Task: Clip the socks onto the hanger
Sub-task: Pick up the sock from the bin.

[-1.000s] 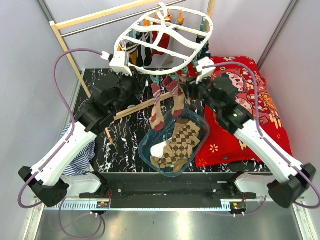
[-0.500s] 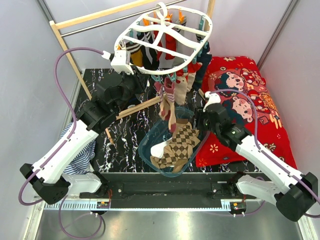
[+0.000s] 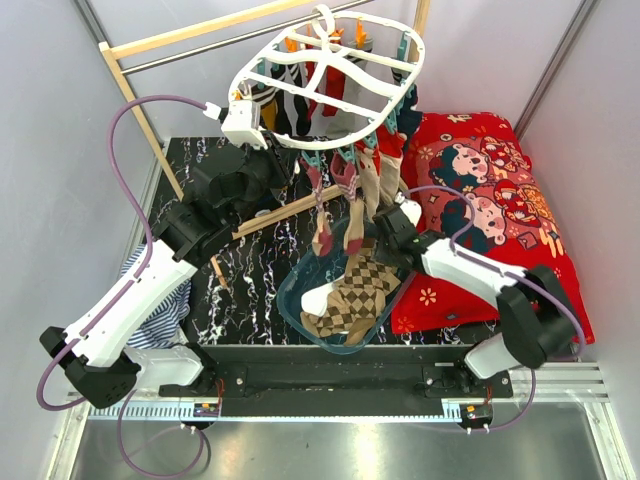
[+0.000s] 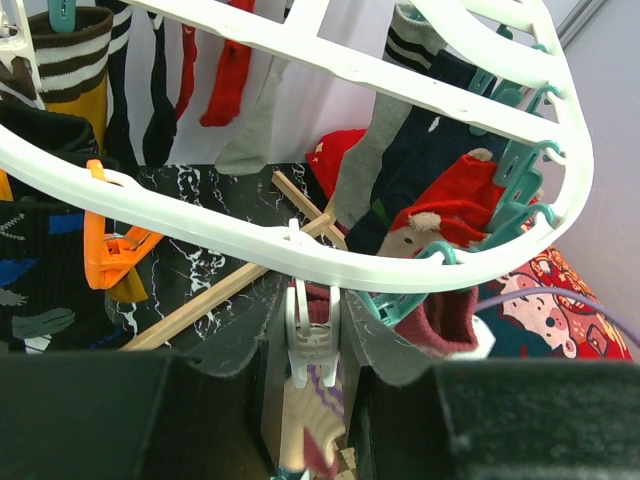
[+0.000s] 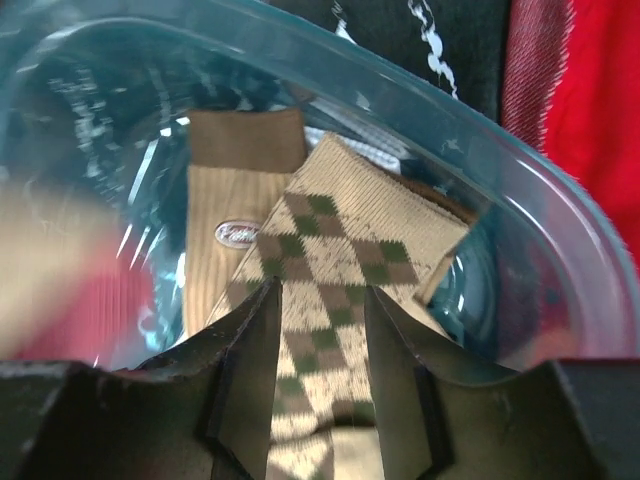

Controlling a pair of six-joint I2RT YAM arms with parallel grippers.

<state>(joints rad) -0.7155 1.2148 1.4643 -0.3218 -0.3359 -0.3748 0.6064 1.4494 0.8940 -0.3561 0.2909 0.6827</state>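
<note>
The white oval hanger (image 3: pixel 330 75) hangs from the rod with several socks clipped round its rim. My left gripper (image 3: pixel 300 168) sits under its near rim. In the left wrist view its jaws (image 4: pixel 310 300) are closed on a white clip (image 4: pixel 312 335). A beige and maroon sock (image 4: pixel 305 425) hangs below that clip, and in the top view (image 3: pixel 322 225). My right gripper (image 3: pixel 368 242) is low over the tub, open and empty, its fingers (image 5: pixel 321 288) straddling a tan argyle sock (image 5: pixel 340 240) without holding it. A plain beige sock (image 5: pixel 235 240) lies beside it.
The clear bluish tub (image 3: pixel 295 305) sits at the table's near middle, its rim close to my right fingers (image 5: pixel 500 200). A red cartoon cushion (image 3: pixel 480 200) lies to the right and a striped cloth (image 3: pixel 165 310) to the left. A wooden stick (image 3: pixel 285 212) lies on the black marble top.
My right arm has come down from the hanger's near rim into the tub. The sock it left behind hangs and swings slightly. My left arm has stayed put.
</note>
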